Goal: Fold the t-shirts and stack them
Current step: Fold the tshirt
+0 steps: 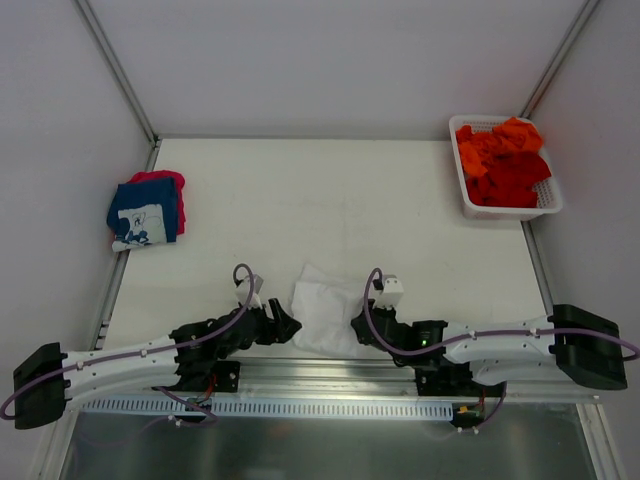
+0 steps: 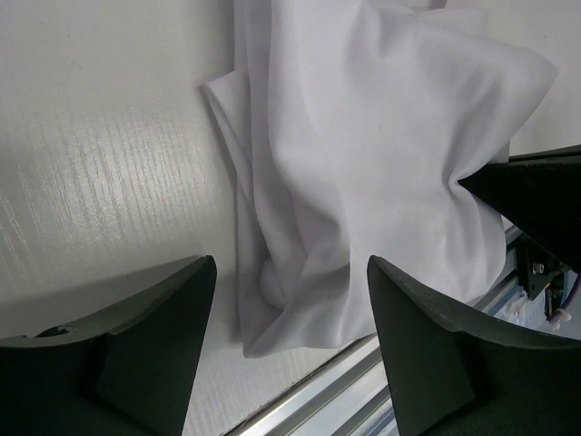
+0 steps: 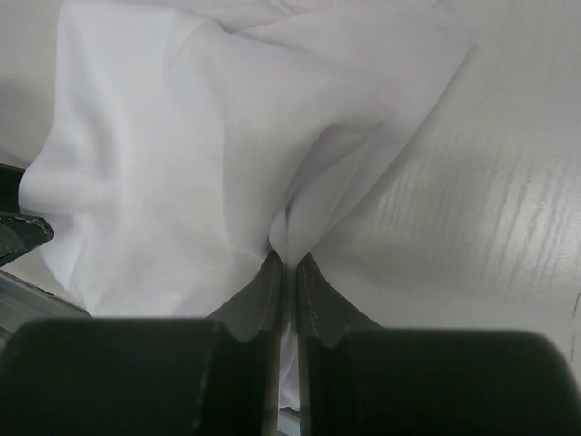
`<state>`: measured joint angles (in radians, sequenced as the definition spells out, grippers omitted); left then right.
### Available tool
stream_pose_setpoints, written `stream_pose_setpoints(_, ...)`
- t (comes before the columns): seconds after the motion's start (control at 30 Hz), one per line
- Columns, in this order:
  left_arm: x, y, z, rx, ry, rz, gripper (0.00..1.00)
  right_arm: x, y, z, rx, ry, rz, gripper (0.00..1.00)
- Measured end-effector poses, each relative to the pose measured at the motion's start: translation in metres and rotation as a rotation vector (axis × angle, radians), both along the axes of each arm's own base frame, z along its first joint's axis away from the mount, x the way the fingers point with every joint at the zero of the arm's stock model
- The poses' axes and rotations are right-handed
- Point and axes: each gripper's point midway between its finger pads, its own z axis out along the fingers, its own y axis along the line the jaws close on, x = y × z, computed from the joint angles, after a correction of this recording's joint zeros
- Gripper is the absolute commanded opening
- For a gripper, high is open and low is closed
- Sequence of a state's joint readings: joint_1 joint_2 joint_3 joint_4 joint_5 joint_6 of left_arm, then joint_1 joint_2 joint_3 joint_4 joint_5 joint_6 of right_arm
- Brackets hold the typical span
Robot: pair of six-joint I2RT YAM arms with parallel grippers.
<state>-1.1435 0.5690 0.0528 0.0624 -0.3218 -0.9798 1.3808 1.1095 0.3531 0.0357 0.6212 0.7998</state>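
A plain white t-shirt [image 1: 322, 308] lies crumpled near the table's front edge between both grippers; it also shows in the left wrist view [image 2: 363, 173] and the right wrist view [image 3: 200, 154]. My right gripper [image 3: 289, 259] is shut on a pinched fold of its right edge [image 1: 358, 325]. My left gripper [image 2: 290, 300] is open, its fingers [image 2: 154, 336] either side of the shirt's left lower corner, just above the table [image 1: 288, 328]. A folded navy t-shirt with white print [image 1: 145, 212] lies on a pink-red one [image 1: 166, 180] at the far left. Orange and red t-shirts [image 1: 503, 160] fill the basket.
The white lattice basket [image 1: 550, 205] stands at the back right corner. A metal rail [image 2: 363, 400] runs along the table's front edge, close under the white shirt. Frame posts rise at both back corners.
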Motion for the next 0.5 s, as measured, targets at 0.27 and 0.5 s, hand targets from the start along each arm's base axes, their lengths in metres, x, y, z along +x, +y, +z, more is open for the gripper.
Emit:
stream_pose_setpoints(0.27,0.005,-0.006,0.002,-0.010,0.003,0.008,0.73,0.002,-0.012,0.005,-0.015,-0.017,-0.018,0.00)
stream_pose_setpoints(0.5,0.022,-0.014,0.010,-0.087,0.007,0.025,0.73,0.001,-0.013,0.003,-0.025,-0.015,-0.014,0.00)
